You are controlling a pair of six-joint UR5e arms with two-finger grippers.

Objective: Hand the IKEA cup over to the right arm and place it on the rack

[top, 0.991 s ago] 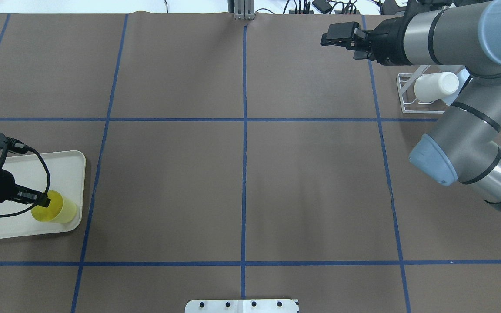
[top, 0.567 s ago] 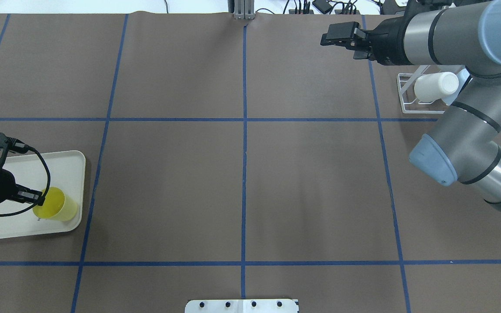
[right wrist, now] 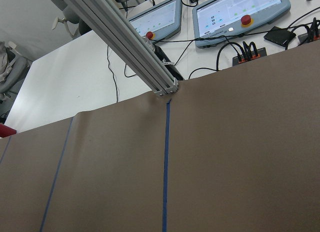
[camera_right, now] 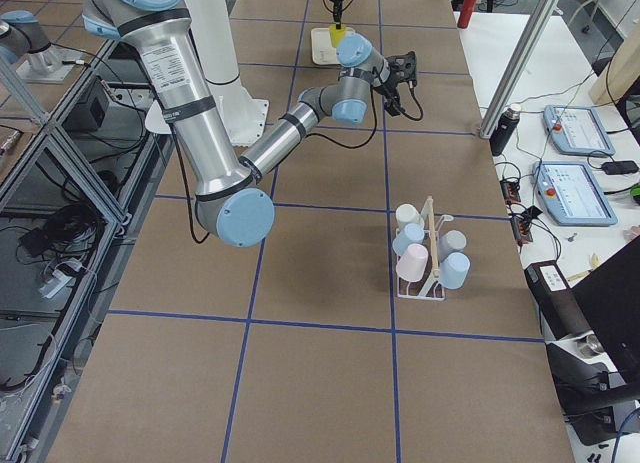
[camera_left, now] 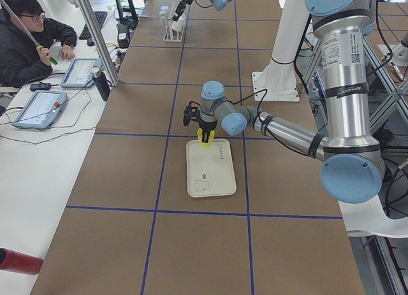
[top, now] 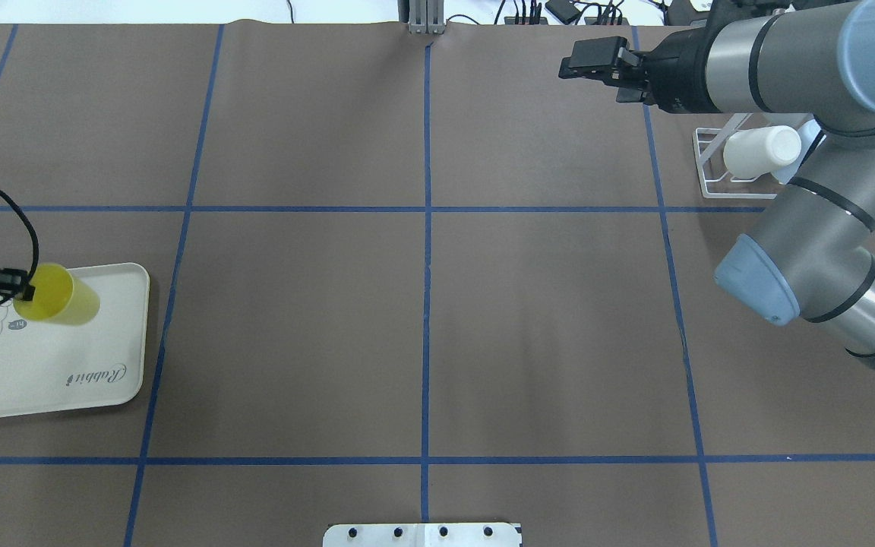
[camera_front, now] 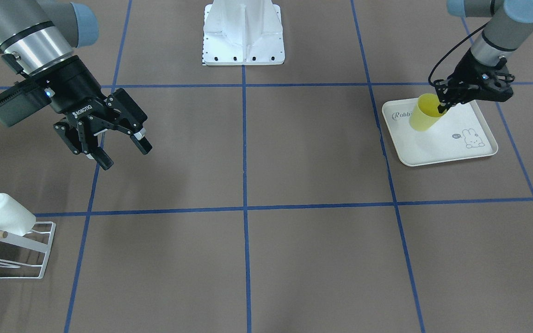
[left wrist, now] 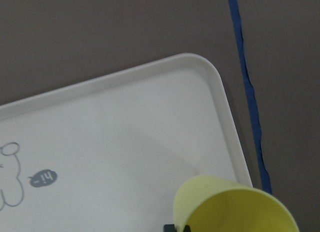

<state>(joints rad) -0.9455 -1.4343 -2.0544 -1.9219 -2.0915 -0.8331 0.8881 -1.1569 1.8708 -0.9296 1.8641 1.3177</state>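
My left hand (camera_front: 442, 109) is clamped on the rim of the yellow IKEA cup (camera_front: 422, 115), one finger inside the mouth and one outside. The cup hangs tilted over the far end of the rabbit tray (camera_front: 437, 150), and I judge it lifted clear of the tray. Pinching the lip leaves the whole cup wall bare, which is what the other arm needs for the hand-over.

My right hand (camera_front: 125, 156) hovers above the desk (camera_front: 294, 185) well away on the other side, with its fingers spread wide and nothing in them, ready to take the cup. The rack (camera_front: 40, 259) stands just beyond it with a white cup (camera_front: 5, 213) already hung on a prong. Next I would carry the cup towards the middle.
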